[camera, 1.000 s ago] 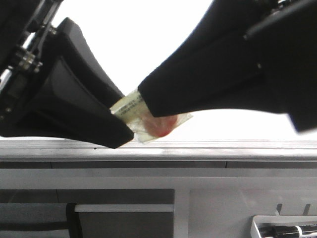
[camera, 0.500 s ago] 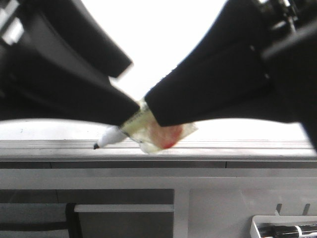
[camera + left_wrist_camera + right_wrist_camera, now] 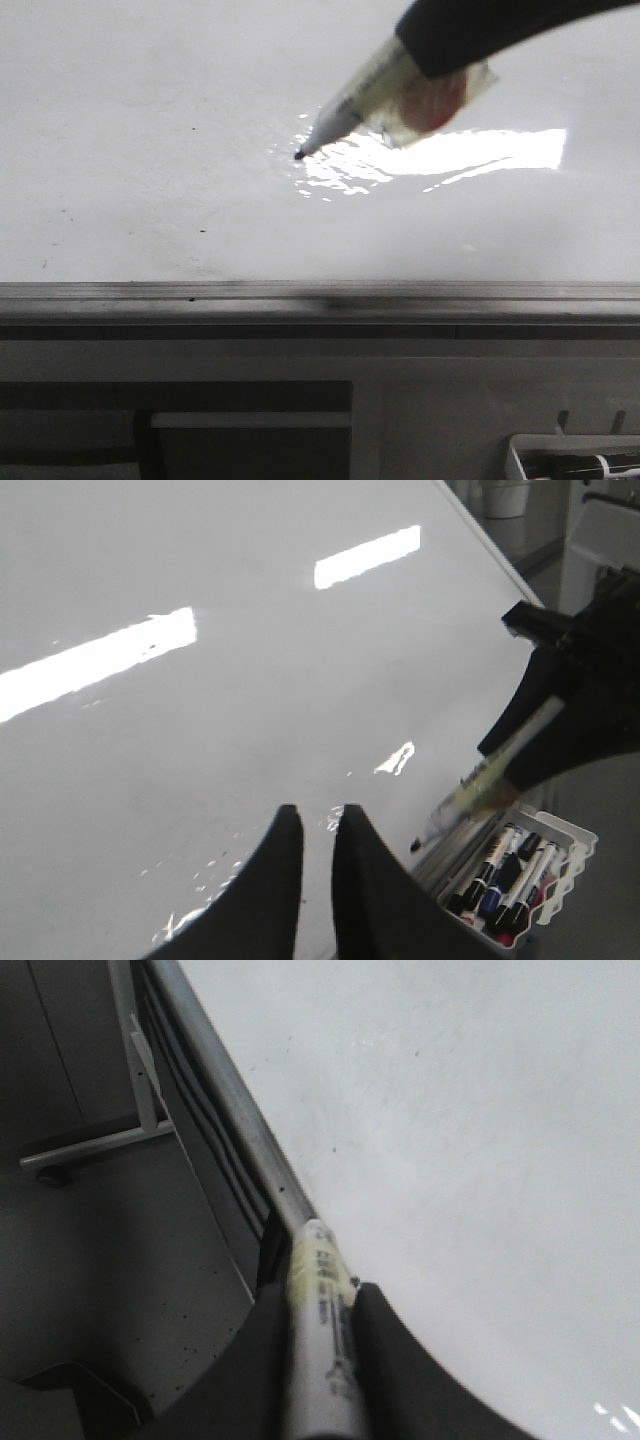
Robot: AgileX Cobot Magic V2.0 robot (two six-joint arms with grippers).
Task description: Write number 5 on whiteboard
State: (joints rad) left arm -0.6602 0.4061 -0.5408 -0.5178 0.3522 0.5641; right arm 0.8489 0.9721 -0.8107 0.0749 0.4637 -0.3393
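Since half a second earlier the left gripper [image 3: 315, 880] had left the front view, fingers nearly pressed together and empty. The right gripper [image 3: 320, 1320] pinched the uncapped marker [image 3: 345, 108], tip now well above the whiteboard [image 3: 150, 120]. No number 5 stroke visible beneath the tip; writing judged about to start.

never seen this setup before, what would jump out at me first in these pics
The marker, held at a slant in the right gripper, with its black tip well above the whiteboard beside a bright patch of glare. No number is drawn on the board yet, only a few dark specks. Off the board's edge, a small white tray of spare markers shows in the left wrist view.
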